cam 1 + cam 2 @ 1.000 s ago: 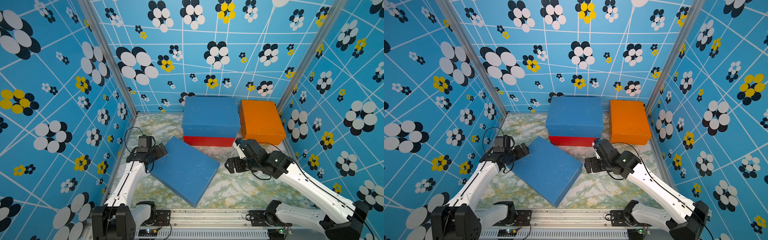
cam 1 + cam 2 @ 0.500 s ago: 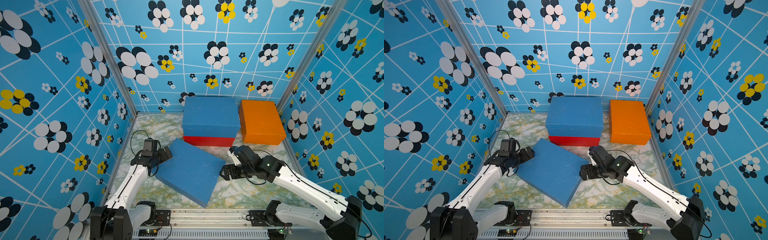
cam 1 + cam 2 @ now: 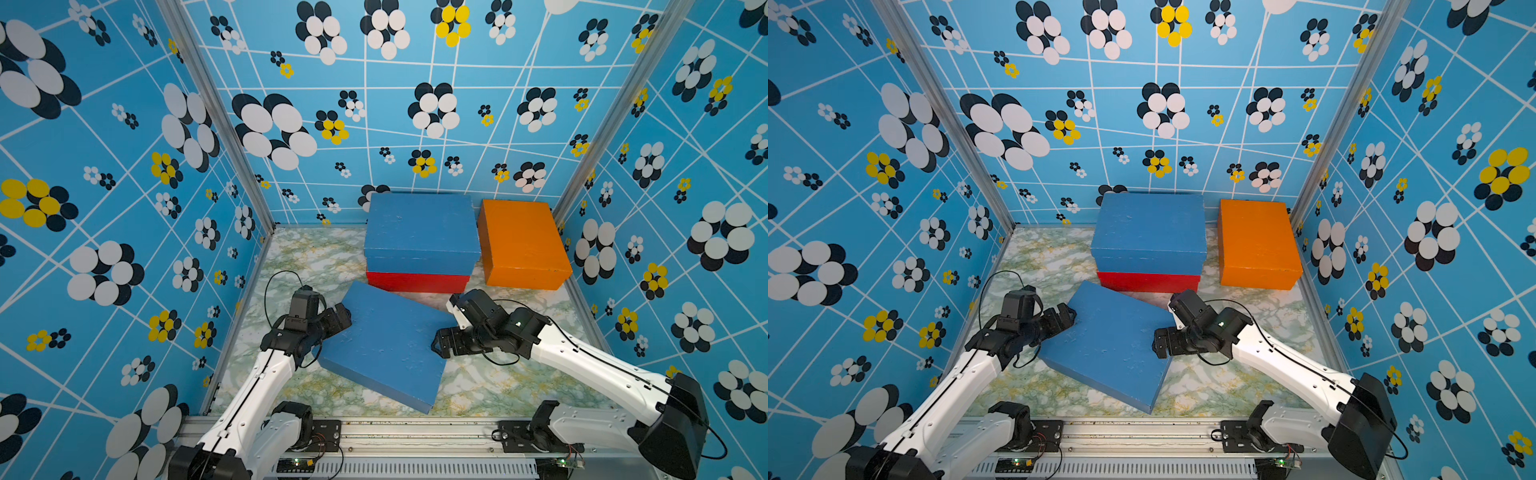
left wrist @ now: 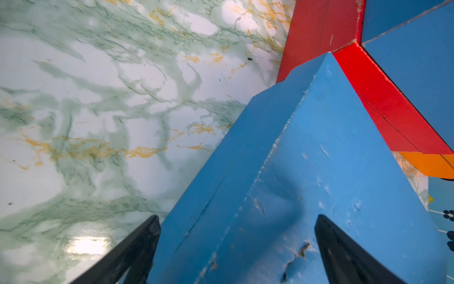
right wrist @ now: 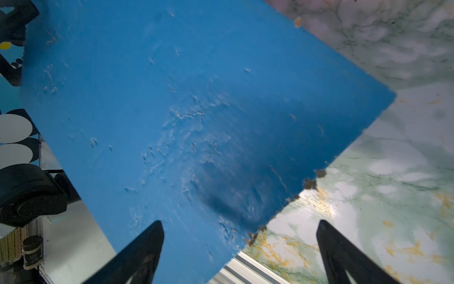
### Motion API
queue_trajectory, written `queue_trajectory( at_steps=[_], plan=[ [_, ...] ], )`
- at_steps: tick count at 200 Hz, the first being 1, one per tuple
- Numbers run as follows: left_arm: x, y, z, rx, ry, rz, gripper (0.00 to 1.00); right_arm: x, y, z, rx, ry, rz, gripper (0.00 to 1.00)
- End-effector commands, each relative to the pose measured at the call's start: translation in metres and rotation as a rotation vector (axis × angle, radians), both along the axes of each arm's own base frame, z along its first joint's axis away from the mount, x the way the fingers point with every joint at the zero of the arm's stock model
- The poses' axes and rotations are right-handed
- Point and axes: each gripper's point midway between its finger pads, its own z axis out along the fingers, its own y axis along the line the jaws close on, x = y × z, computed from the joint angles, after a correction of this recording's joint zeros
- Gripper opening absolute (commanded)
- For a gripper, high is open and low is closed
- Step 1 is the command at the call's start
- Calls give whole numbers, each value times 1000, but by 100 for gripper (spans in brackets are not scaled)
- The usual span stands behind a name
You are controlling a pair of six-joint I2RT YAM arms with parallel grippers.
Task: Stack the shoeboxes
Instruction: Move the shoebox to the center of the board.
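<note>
A loose blue shoebox [image 3: 386, 345] [image 3: 1108, 345] lies askew at the front middle of the marble table. My left gripper [image 3: 343, 318] [image 3: 1069, 318] is at its left edge, open, with that edge [image 4: 307, 172] between the wide jaws [image 4: 237, 218]. My right gripper [image 3: 440, 345] [image 3: 1160, 343] is at its right edge, open [image 5: 239, 223], with one finger over the lid [image 5: 172, 98] and the other over the table. Behind, a second blue shoebox [image 3: 419, 224] sits on the red shoebox [image 3: 415, 281]. The orange shoebox [image 3: 519, 241] stands alone at the back right.
Patterned blue walls close in the left, back and right sides. The marble table [image 3: 316, 257] shows bare at the back left. A metal rail [image 3: 415, 432] with both arm bases runs along the front edge, close to the loose box's near corner.
The loose blue shoebox has shifted right and turned, its near corner swinging right. The left gripper moved right with it; the right gripper moved left and toward the front. Both jaws stayed wide.
</note>
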Motion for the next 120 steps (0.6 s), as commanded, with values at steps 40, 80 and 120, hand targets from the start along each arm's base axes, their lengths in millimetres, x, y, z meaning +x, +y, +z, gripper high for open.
queue_trajectory(
  at_steps=[40,80,120],
  plan=[
    [-21,-31,-10,-55,34,-60,99,8,0,-4,-46,-20,-14,99],
    [-25,-49,-8,-77,25,-98,100,14,-9,0,-100,-57,-26,99],
    [-29,-66,-2,-94,10,-137,100,21,-24,6,-169,-97,-36,99]
  ],
)
